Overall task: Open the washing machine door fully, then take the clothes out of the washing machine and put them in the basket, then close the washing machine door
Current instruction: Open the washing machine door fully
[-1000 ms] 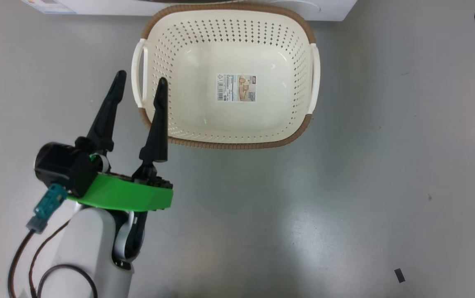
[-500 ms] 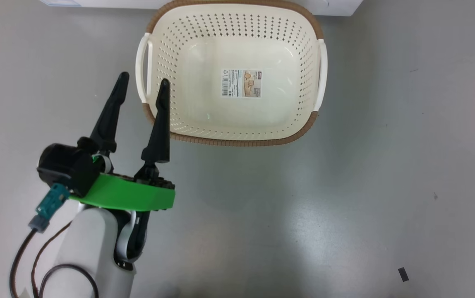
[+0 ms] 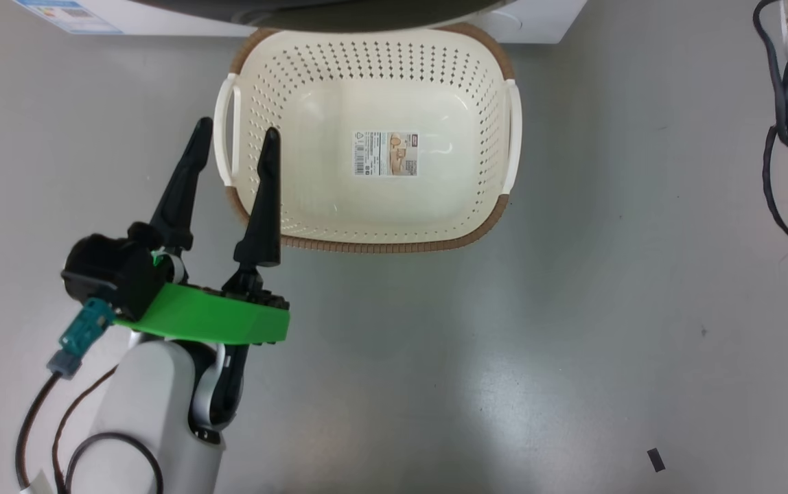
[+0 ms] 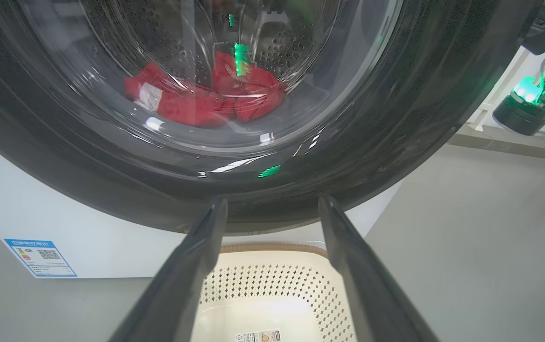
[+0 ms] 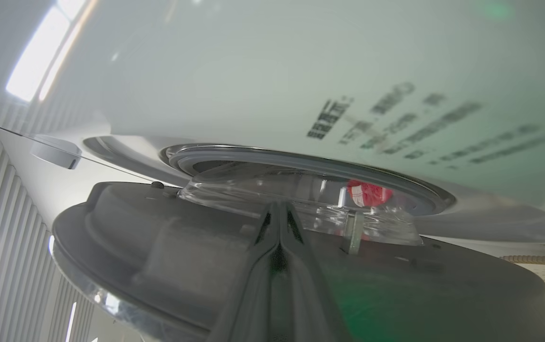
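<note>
A: Where are the bright red fabric clothes [image 4: 206,97]?
B: In the steel drum [image 4: 291,42], behind the round black-rimmed glass door [image 4: 396,142]. Probably soft and light; pinch a fold. Jaws of the left gripper [image 3: 236,130] stand apart, those of the right gripper [image 5: 278,209] together.

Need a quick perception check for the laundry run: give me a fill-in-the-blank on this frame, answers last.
1. The basket holds ___ clothes.
2. The clothes inside the washing machine are coloured ___.
3. Open or shut, the left hand is ___.
4. Open or shut, the right hand is ___.
Answers: no; red; open; shut.
</note>
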Available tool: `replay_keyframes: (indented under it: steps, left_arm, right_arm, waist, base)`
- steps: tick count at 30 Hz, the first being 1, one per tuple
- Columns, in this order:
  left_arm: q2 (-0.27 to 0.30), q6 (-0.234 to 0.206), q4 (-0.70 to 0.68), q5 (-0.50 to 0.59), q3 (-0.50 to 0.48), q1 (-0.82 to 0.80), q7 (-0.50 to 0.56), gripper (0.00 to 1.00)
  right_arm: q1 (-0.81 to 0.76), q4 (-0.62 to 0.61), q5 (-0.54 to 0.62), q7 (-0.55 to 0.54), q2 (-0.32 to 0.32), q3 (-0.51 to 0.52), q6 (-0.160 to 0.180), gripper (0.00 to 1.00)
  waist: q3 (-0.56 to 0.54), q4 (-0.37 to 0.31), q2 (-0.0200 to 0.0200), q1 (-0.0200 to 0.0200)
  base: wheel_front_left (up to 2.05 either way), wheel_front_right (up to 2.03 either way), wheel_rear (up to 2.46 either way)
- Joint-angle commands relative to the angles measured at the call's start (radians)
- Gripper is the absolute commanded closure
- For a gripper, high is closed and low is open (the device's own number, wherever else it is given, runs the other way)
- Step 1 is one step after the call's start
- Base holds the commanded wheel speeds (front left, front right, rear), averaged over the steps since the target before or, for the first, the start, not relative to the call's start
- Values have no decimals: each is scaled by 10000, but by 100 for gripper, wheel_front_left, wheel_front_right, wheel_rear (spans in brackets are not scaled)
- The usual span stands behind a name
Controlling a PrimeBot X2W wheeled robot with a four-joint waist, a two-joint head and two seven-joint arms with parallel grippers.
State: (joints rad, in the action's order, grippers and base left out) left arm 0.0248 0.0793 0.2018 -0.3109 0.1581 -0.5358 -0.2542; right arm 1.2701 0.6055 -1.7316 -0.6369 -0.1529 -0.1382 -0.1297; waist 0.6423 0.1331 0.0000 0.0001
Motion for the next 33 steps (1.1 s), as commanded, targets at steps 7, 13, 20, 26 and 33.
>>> replay_keyframes:
  steps: [7, 13, 20, 26, 33]
  left_arm:
    - [254, 4, -129, -14, -269, 113, -76, 0]
    - [254, 24, -70, 36, -432, 237, -76, 0]
    - [254, 41, -9, 23, -650, 402, -76, 0]
    - [254, 46, 112, -16, -674, 518, -76, 0]
    - [254, 82, 246, -28, -734, 676, -76, 0]
  right_arm:
    - [-554, -464, 155, -302, 414, -72, -10, 100]
    - [-937, -516, 270, -445, 413, -62, -10, 100]
    - [-1401, -482, 412, -604, 447, -115, -10, 100]
    - [-1815, -399, 547, -768, 477, -216, -10, 100]
    - [-2183, -226, 733, -862, 545, -362, -10, 100]
  waist:
    - [-334, -82, 0, 0]
    - [-645, -72, 0, 0]
    - [-986, -86, 0, 0]
    - [-1312, -89, 0, 0]
    - [-1677, -88, 0, 0]
  base:
    - [0, 0, 0]
    - [0, 0, 0]
    - [0, 0, 0]
    - [0, 0, 0]
    - [0, 0, 0]
